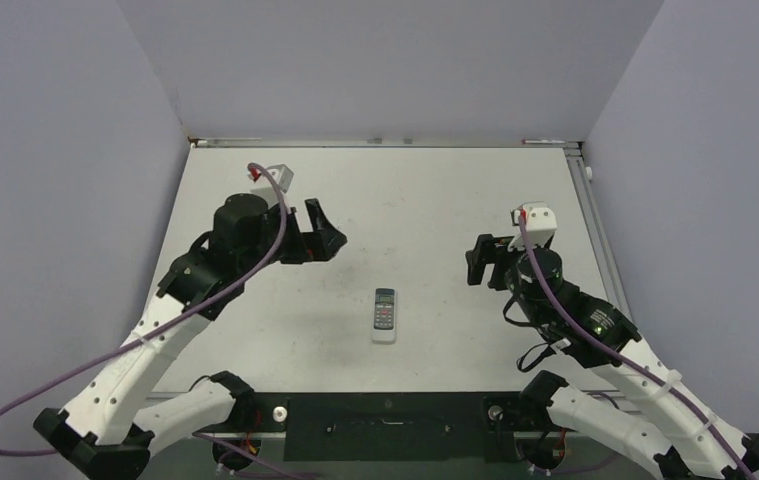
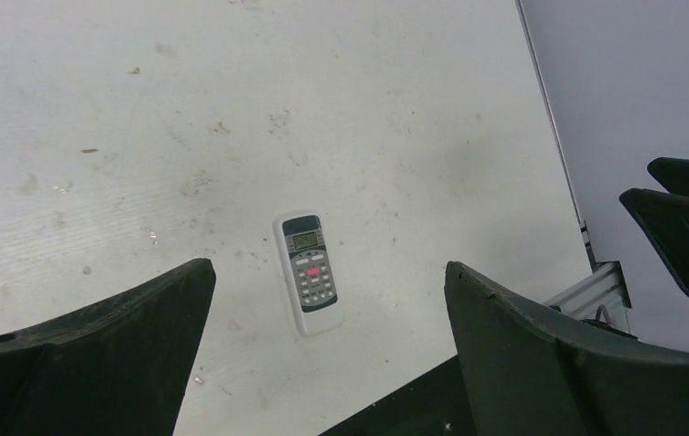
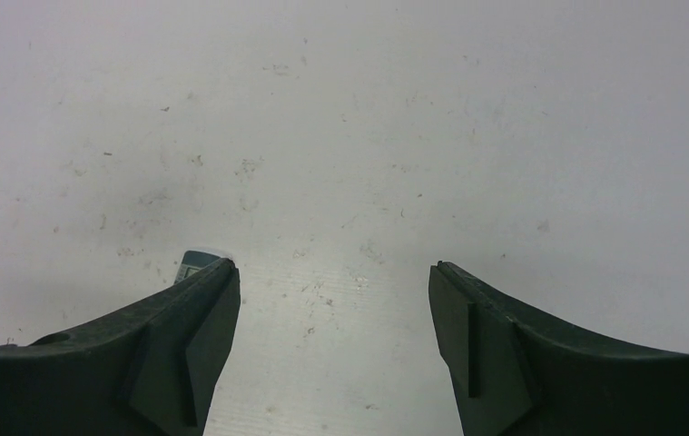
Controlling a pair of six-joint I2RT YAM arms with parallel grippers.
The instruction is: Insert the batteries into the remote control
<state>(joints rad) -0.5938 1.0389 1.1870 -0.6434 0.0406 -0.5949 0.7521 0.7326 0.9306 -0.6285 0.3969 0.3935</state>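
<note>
The white remote control (image 1: 384, 314) lies face up on the table near the middle front, its dark button panel showing. It also shows in the left wrist view (image 2: 309, 272), and its top corner peeks out behind the left finger in the right wrist view (image 3: 197, 260). My left gripper (image 1: 323, 235) is open and empty, held above the table to the remote's upper left. My right gripper (image 1: 479, 260) is open and empty, to the remote's right. The batteries are out of view.
A metal rail (image 1: 589, 205) runs along the table's right edge, with grey walls on three sides. A black plate (image 1: 385, 425) lies between the arm bases at the near edge.
</note>
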